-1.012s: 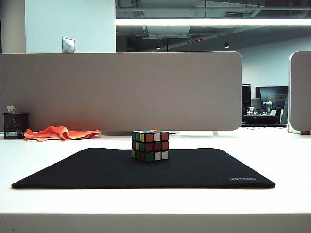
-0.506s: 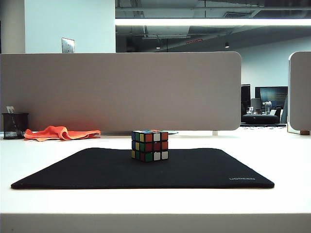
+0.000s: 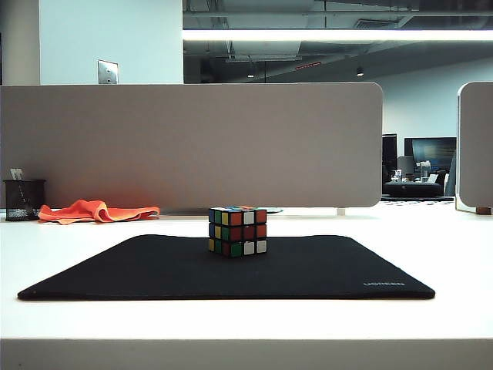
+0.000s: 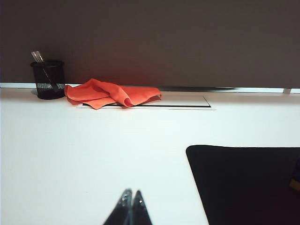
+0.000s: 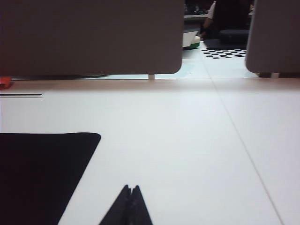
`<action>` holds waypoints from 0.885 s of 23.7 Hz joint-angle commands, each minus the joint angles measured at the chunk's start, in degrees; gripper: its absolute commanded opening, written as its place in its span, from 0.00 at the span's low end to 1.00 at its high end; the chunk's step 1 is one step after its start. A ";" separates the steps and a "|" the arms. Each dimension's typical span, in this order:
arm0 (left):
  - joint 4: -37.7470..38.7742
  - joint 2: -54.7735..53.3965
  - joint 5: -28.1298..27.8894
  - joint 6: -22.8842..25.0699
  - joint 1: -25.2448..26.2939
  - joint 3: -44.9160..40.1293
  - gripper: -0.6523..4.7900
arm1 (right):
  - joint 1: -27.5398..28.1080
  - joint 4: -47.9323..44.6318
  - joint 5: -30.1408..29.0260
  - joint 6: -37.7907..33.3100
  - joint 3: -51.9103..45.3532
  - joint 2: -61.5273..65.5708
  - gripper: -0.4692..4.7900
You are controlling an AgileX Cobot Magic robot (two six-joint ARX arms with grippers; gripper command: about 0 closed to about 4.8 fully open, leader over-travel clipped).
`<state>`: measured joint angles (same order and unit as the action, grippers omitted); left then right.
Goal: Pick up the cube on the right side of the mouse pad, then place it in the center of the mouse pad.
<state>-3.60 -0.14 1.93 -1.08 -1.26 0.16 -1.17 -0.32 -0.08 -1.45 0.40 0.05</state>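
The cube [image 3: 238, 231], scrambled with a black frame, stands on the black mouse pad [image 3: 154, 270] near the middle of its far half; nothing touches it. Neither arm shows in the exterior view. In the left wrist view my left gripper [image 4: 131, 193] hovers shut and empty over white table, beside a corner of the mouse pad [image 4: 243, 183]. My right gripper [image 5: 131, 188] is shut and empty too, over bare table off the opposite corner of the mouse pad [image 5: 37, 173]. Neither wrist view shows the cube clearly.
An orange cloth [image 3: 96, 210] and a black mesh pen holder [image 3: 23, 199] lie at the back left by the grey partition [image 3: 192, 146]. A second partition [image 3: 476, 146] stands at the far right. The white table [image 3: 246, 324] ends close to the camera.
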 commanded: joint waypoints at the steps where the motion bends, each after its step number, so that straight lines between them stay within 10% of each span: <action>1: -0.24 0.00 -0.20 0.24 0.09 0.20 0.11 | 1.64 -1.68 -0.35 -0.04 -0.33 -0.13 0.09; 21: -0.24 0.00 -0.20 0.24 0.09 0.20 0.11 | 5.33 -2.40 -3.04 0.00 -0.33 -0.13 0.09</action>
<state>-3.42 -0.14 1.93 -1.08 -1.26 0.16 4.73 -1.02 -3.16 -1.48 0.40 0.05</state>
